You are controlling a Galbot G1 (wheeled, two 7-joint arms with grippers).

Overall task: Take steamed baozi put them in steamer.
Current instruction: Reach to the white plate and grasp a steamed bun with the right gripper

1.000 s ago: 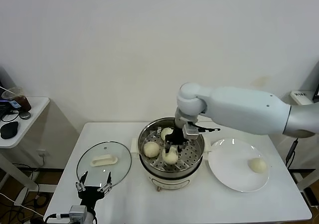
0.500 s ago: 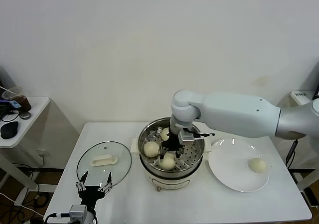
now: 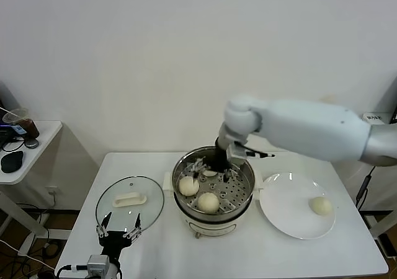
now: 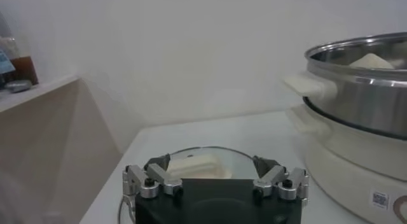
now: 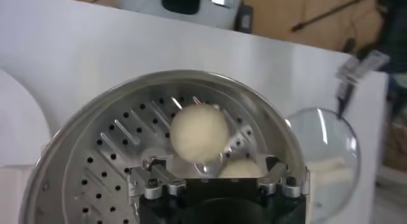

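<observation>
Right claw (image 3: pixel 214 165) open above steamer (image 3: pixel 243 199) — three baozi (image 3: pixel 208 201) inside

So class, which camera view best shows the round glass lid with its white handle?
The head view: the whole round glass lid lies flat left of the steamer. The left wrist view hides its near edge behind the pincer; the right wrist view shows it only partly, at the frame edge.

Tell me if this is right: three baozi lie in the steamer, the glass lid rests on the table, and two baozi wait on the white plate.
Not quite. The head view shows only one baozi on the white plate, not two. The rest holds: three baozi lie in the steamer, one partly hidden by the right end effector, and the glass lid rests on the table.
</observation>
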